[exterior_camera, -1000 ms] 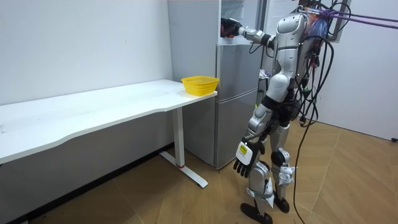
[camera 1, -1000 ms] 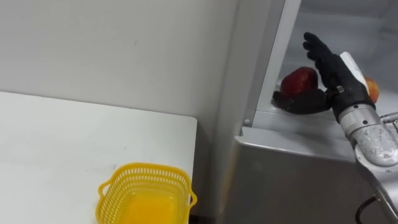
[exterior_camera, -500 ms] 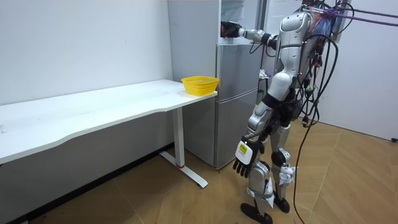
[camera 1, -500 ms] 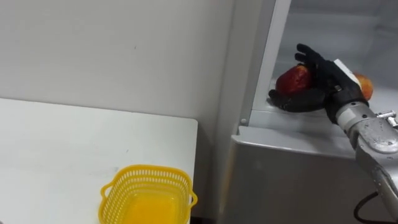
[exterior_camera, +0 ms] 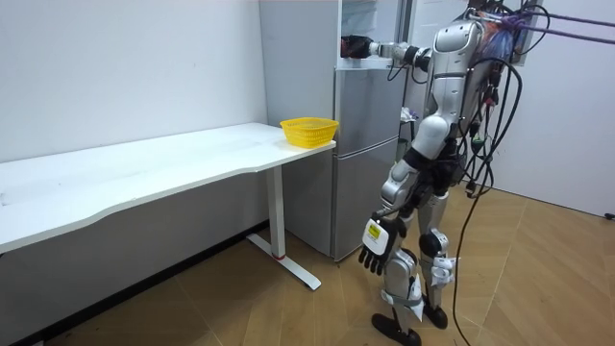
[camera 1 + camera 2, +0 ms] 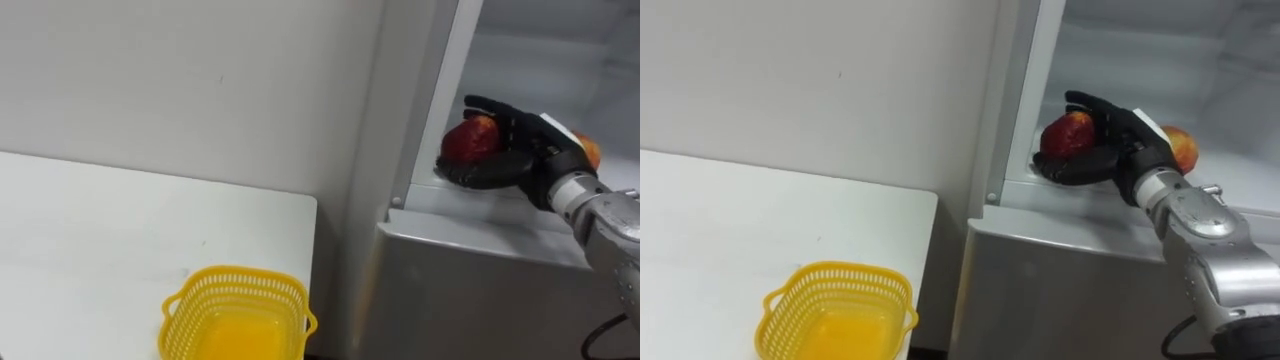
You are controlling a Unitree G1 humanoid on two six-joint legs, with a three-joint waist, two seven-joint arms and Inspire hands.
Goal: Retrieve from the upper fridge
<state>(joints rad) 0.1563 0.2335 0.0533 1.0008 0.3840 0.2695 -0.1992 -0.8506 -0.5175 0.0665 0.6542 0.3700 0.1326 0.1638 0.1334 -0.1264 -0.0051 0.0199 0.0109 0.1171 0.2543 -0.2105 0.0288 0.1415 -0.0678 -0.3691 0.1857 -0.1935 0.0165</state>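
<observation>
Half done, by my judgement: your right hand [image 6: 512, 152] has its fingers and thumb curled round the red apple [image 6: 466, 142], which sits at the front edge of the upper fridge compartment [image 6: 545, 60] and is not yet drawn out. The probable drop is the yellow basket [image 6: 236, 271] on the worktop [image 6: 90, 230]. Your left hand [image 5: 376, 239] hangs relaxed. The apple is round with no long axis, and its stem end is hidden.

Bare shelf [image 6: 1252, 172] right of the robot hand [image 6: 1110, 140]; fridge frame [image 6: 1025, 90] close left of its red fruit [image 6: 1065, 135], another fruit [image 6: 1183, 148] behind.
</observation>
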